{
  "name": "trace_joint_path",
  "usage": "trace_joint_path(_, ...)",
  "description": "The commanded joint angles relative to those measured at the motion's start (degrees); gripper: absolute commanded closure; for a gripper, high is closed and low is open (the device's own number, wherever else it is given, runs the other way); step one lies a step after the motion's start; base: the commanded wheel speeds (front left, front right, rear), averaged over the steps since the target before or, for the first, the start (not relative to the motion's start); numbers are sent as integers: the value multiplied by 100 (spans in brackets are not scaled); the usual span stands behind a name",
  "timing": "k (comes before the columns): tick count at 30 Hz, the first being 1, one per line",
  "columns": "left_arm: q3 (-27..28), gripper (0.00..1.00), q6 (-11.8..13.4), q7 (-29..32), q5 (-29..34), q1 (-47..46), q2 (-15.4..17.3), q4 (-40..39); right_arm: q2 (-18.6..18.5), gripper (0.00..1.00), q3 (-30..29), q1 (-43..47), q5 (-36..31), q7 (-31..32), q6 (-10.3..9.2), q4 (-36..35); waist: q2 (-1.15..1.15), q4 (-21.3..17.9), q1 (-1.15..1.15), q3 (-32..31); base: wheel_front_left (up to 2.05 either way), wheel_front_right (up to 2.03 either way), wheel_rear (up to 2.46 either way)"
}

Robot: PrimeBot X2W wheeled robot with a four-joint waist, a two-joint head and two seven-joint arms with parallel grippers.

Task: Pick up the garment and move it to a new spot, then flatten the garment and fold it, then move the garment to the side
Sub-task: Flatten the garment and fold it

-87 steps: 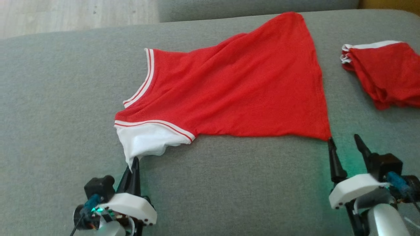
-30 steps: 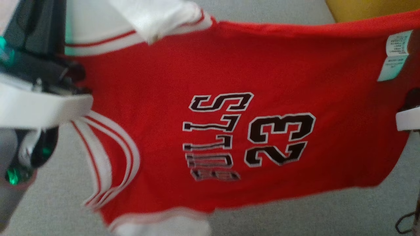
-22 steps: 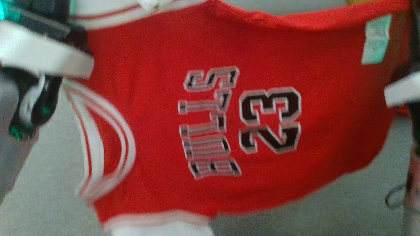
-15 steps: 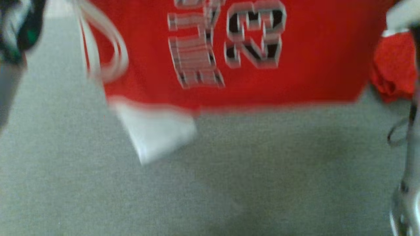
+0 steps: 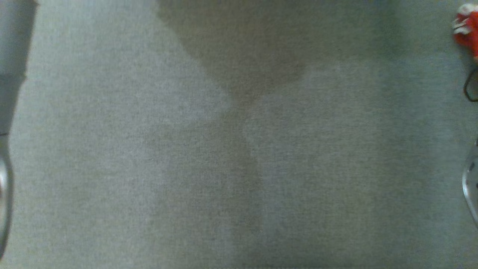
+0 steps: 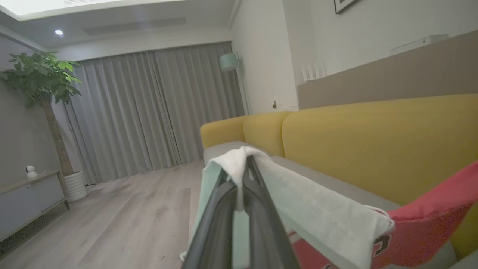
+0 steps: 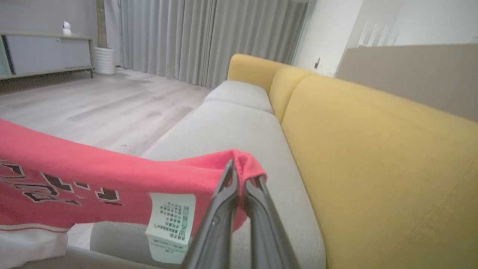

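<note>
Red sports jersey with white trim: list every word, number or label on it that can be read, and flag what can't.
Nothing reads cleanly.
Black white-edged lettering on the red sports jersey: seen at a steep angle and cut off, unreadable.
White care label hanging from its edge: lines of print, too small to read.
Black-and-white print fragment, left wrist view: too little shows.

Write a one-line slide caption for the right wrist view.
Jaws shut, the right gripper holds a corner of the red jersey over the grey sofa seat, care label dangling.
</note>
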Motion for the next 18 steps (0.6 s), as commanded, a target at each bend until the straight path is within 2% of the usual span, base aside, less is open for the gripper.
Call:
trace_joint_path(1, 100, 100, -31, -73, -26, -144, 145, -77, 141, 100, 9, -133, -71, -106, 39, -68, 0, 152, -1, 296, 0, 0, 0)
trace_joint_path(6, 68, 100, -130, -452, -222, 412, -19, 142, 332, 100, 34, 148, -135, -585, 39, 485, 0, 183, -1, 576, 0, 0, 0)
trace_joint_path(10, 113, 100, -153, -769, -411, 1033, -31, 51, 425, 100, 45, 468, -56, -980, 39, 700, 0, 162, -1, 599, 0, 0, 0)
trace_joint_path(18, 276, 100, -61, -1148, -803, 2624, 193, -810, 528, 100, 22, 1414, 275, -1493, 39, 418, 0, 93, -1, 331, 0, 0, 0)
